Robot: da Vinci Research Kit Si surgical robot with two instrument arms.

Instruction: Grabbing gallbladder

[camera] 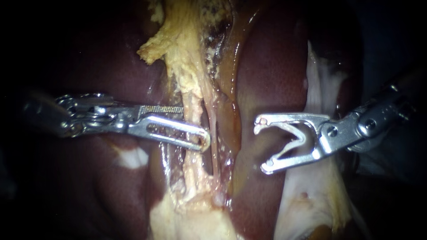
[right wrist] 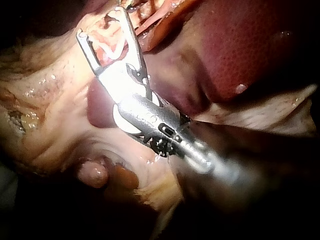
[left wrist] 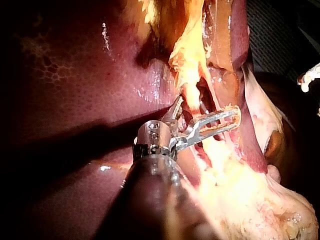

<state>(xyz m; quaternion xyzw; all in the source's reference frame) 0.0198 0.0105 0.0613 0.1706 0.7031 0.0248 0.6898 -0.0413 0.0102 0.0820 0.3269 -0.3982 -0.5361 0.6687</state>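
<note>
My left instrument [camera: 195, 124] reaches across a yellowish strand of tissue [camera: 189, 75] that runs down the middle of the liver [camera: 275, 66]. Its slotted jaw lies in front of the strand and its toothed jaw passes behind, with a clear gap between them, so the jaws are open. The strand widens below into a pale yellow mass [camera: 195, 222]; I cannot tell if this is the gallbladder. The left wrist view shows the left instrument [left wrist: 209, 107] the same way. My right instrument [camera: 264, 144] stands off to the right over liver, its wide jaws holding a white clip [camera: 296, 140].
An amber, glistening band [camera: 231, 111] runs beside the strand. Pale whitish tissue [camera: 320, 191] lies under my right instrument's shaft and spreads downward. In the right wrist view the right instrument [right wrist: 100, 22] sits above pale fatty tissue [right wrist: 45, 110], with dark red liver [right wrist: 240, 45] beside it.
</note>
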